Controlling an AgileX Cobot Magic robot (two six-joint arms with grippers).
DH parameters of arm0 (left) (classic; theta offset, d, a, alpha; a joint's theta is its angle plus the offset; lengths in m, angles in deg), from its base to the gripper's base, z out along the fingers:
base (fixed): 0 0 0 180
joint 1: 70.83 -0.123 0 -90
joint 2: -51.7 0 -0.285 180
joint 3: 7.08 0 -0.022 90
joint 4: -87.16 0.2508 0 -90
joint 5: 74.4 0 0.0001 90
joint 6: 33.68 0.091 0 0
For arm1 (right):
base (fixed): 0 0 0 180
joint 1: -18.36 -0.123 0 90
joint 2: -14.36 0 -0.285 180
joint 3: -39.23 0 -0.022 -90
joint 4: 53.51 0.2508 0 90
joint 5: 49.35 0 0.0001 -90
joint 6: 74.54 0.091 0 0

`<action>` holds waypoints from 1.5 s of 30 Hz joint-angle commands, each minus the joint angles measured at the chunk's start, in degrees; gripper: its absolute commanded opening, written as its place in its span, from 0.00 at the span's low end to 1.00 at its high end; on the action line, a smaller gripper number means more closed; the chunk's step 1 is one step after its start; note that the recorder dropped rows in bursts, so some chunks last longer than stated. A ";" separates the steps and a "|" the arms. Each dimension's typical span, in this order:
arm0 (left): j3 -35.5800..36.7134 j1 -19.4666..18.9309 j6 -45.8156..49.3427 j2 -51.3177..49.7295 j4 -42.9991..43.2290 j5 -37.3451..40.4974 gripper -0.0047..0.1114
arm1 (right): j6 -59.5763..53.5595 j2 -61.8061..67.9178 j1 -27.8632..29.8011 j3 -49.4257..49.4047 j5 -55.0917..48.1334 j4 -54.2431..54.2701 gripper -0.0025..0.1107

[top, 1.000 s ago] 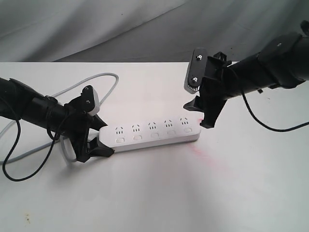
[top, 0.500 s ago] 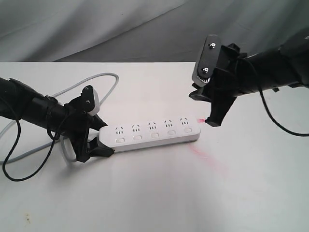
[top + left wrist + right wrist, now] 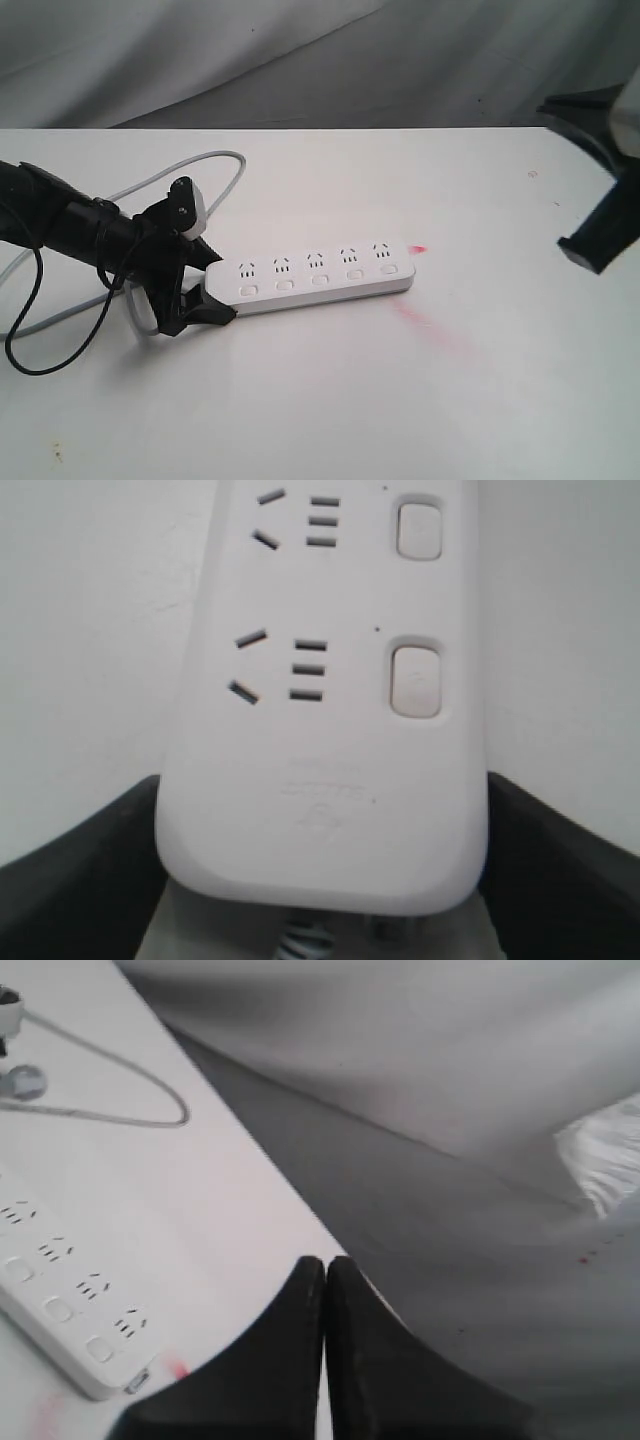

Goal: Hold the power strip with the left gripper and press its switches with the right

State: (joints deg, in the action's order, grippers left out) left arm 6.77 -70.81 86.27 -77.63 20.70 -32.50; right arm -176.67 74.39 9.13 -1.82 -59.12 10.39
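Hold looks set: left claw (image 3: 208, 282) grips power strip (image 3: 320, 275) by its near end; right claw (image 3: 322, 1280), shut and empty, hangs well clear, and is moving up and away from the strip.

The power strip (image 3: 320, 290) is plain white and its switches (image 3: 319, 280) are the same white; its socket slots are dark grey, one pattern repeated along the row. Its cord (image 3: 215, 153) is pale grey. The left hand (image 3: 220, 285) is black with a small white pad (image 3: 190, 208), and a thin black cable (image 3: 30, 372) loops near the tabletop's left edge. The right hand (image 3: 324, 1270) is black. The tabletop (image 3: 350, 400) is white, with a faint pink smear (image 3: 432, 330) and a small red mark (image 3: 418, 249). The backdrop cloth (image 3: 300, 60) is grey
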 commanded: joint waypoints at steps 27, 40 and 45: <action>-0.30 0.26 -0.02 -0.07 -0.25 0.14 0.49 | 2.48 -36.57 15.66 -8.37 -7.27 1.19 0.02; -0.30 0.26 -0.02 -0.07 -0.25 0.13 0.49 | 59.82 -37.97 20.64 -8.37 -8.80 -40.66 0.02; -0.30 0.26 -0.02 -0.07 -0.25 0.13 0.49 | 84.98 -37.97 20.64 -11.43 -6.48 -60.98 0.02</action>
State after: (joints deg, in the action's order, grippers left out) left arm 6.77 -70.81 86.27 -77.63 20.77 -32.50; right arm -99.52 36.29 29.27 -10.81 -68.39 -46.06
